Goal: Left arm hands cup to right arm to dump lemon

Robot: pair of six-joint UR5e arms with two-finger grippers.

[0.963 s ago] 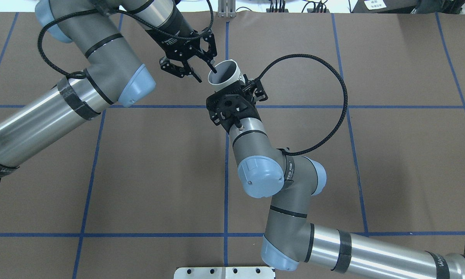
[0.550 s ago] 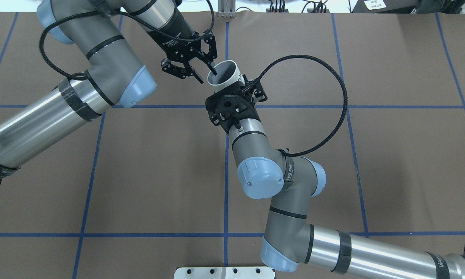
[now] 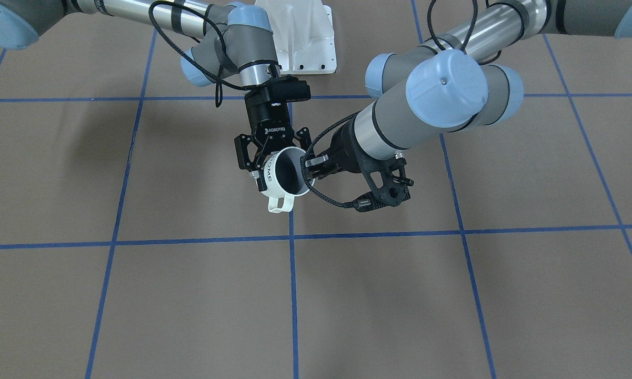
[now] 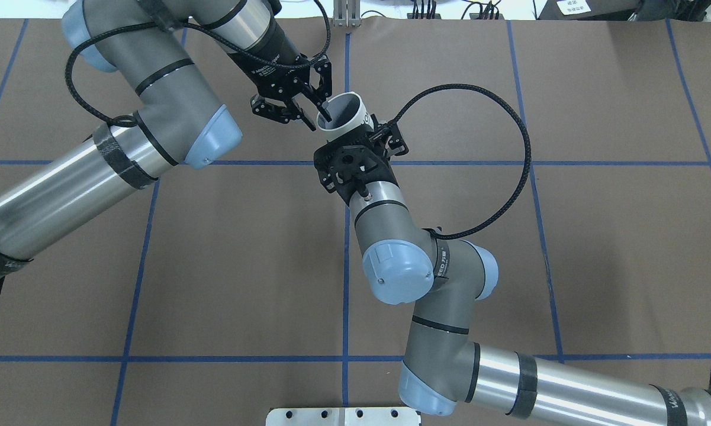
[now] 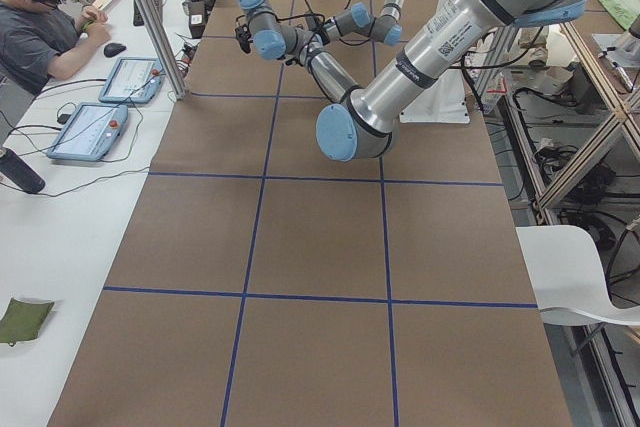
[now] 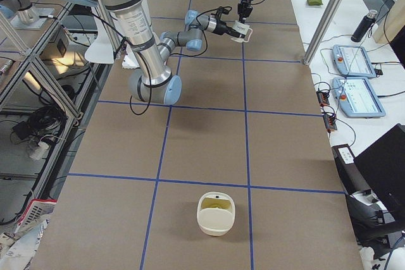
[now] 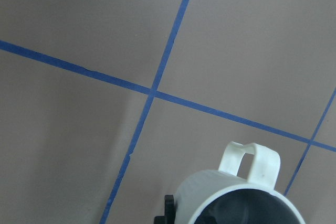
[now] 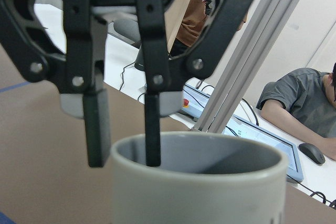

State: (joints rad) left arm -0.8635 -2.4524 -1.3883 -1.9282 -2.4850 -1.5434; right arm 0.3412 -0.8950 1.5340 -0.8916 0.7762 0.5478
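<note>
Two sets of jaws meet at the cup [image 4: 348,116], which hangs tilted above the worktop [image 4: 568,236]. The right gripper [image 3: 272,155] has its jaws clamped on the cup's sides. The left gripper [image 4: 319,119] has its jaws spread across the rim, one inside and one outside.

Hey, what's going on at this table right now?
The two arms are in the middle of a hand-over, above the table. The right claw grips the white cup around its body. The left claw is open, its fingers straddling the cup's rim, one inside and one outside. I can't see a lemon in the cup from these views.
</note>
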